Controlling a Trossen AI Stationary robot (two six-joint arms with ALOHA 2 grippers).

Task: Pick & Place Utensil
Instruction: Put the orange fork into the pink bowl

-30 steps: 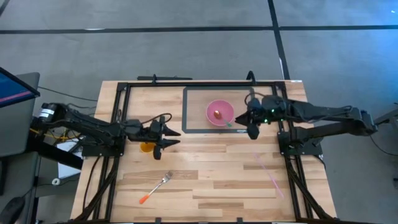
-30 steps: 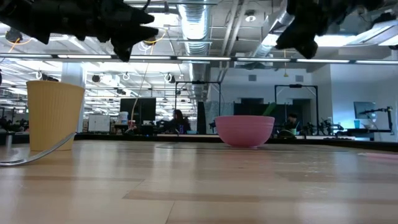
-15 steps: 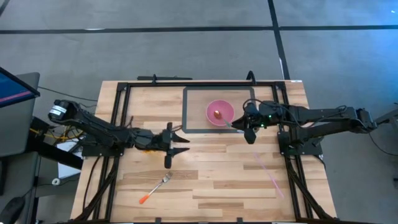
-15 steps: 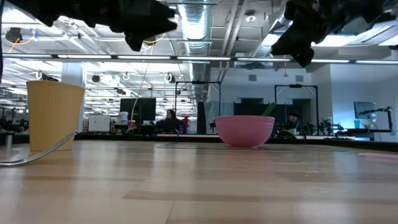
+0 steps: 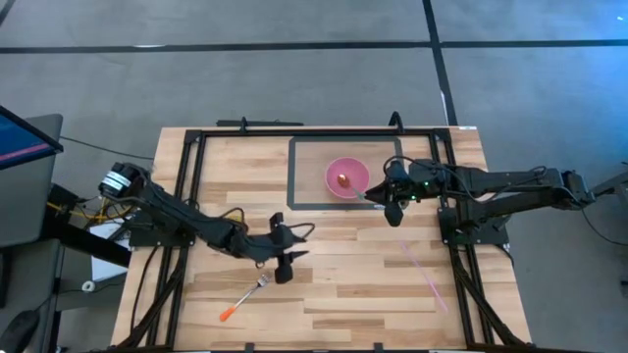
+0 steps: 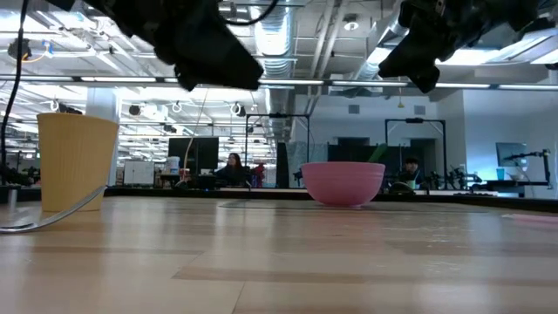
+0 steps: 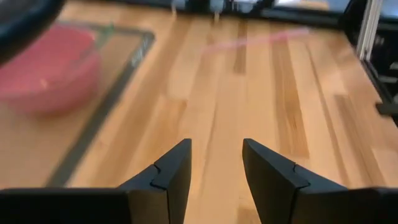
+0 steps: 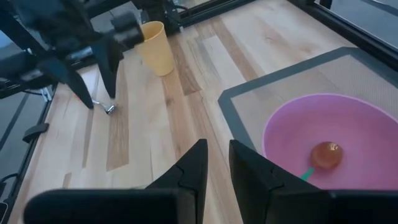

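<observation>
In the high view, the fork (image 5: 247,295) with the orange handle is seen lying flat on the desk (image 5: 343,284), well apart from the pink bowl (image 5: 347,177), on the side toward the left arm. The left tool (image 5: 291,251) is held just beside the fork's tines, with its fingers partly open and nothing between them. The right tool (image 5: 391,201) is kept just beside the bowl; its fingers are nearly together, and nothing is held.

In the low view, the bowl (image 6: 343,183) stands on the desk, and a yellow cup (image 6: 76,162) is seen far from it, with a curved metal piece leaning at its foot. Both arms hang above, dark against the ceiling lights.

In the left wrist view, bare wood is seen between the partly open fingers (image 7: 171,171); the bowl (image 7: 46,68) is farther off. The fork is not shown here.

In the right wrist view, a narrow gap is left between the fingers (image 8: 193,165). A spoon with a green handle lies in the bowl (image 8: 292,134).

It is judged that the pick is not yet done: the fork must still be grasped, lifted and placed.
</observation>
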